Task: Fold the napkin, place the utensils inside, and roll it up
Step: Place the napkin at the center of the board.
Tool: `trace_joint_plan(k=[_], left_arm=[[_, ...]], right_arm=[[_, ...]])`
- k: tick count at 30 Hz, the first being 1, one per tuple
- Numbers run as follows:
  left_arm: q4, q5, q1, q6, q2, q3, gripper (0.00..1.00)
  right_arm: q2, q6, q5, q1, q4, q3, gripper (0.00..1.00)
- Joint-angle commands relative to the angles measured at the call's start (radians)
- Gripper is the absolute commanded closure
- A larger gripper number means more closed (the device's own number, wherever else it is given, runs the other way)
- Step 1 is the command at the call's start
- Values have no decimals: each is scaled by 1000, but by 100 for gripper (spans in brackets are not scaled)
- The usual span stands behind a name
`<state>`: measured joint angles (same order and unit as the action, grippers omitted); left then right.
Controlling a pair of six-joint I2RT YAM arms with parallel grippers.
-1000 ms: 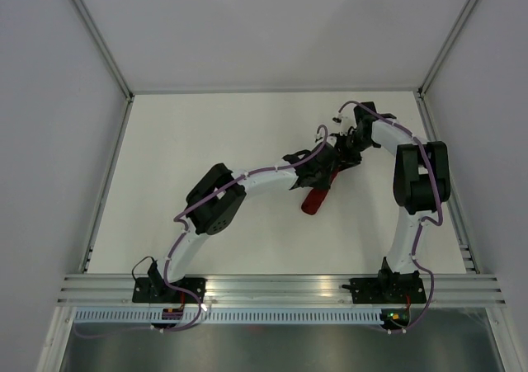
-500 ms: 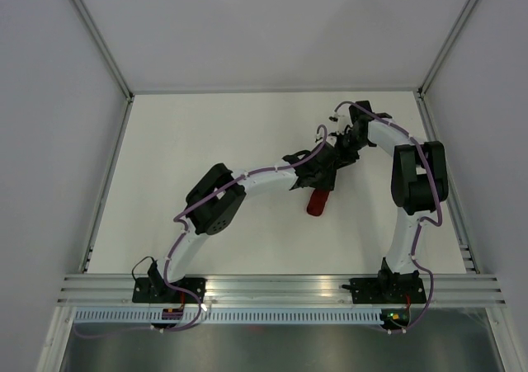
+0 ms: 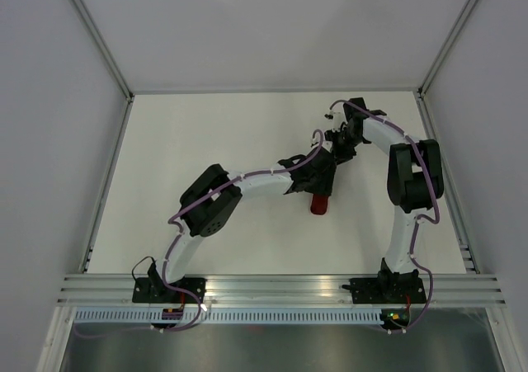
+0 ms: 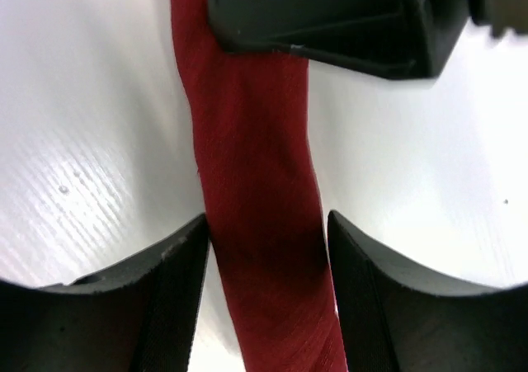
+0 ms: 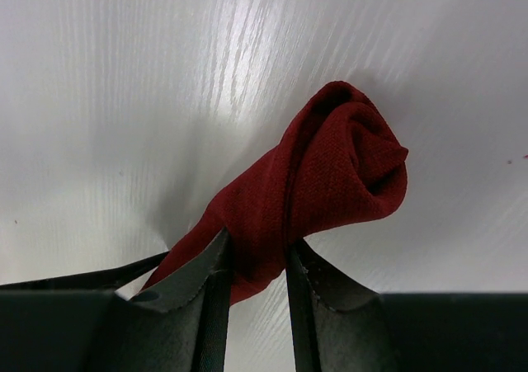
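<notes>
**While the right gripper (image 5: pixel 254 261) and left gripper (image 4: pixel 266 248) clasp it, the napkin (image 5: pixel 330 182) lies rolled**

Right fingers (image 5: pixel 206 281) stand almost together, pinching the roll, whose spiralled end pokes out past them. Left fingers (image 4: pixel 173 298) sit wider, one against each side, nearer along the roll. Dark red and tightly rolled, it lies right of centre on the white table (image 3: pixel 206 133).

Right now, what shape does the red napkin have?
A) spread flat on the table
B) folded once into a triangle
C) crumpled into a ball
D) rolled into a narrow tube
D: the napkin shows a spiral end in the right wrist view, and the right gripper pinches it between its jaws.
</notes>
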<state>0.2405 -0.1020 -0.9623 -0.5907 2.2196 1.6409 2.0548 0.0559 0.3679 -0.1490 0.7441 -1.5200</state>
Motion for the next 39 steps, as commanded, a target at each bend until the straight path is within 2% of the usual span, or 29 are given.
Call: trace_joint_plan(k=[1, 15, 24, 39], left_arm=[[77, 1, -12, 23, -44, -46, 36], [30, -38, -10, 45, -179, -111, 36], [6, -48, -9, 51, -247, -162, 36], [-6, -51, -3, 69, -342, -216, 36]], right_arm=[[25, -18, -104, 3, -37, -54, 65], [77, -1, -115, -12, -31, -147, 64], [80, -1, -119, -12, -26, -167, 48], [51, -8, -113, -12, -8, -180, 40]])
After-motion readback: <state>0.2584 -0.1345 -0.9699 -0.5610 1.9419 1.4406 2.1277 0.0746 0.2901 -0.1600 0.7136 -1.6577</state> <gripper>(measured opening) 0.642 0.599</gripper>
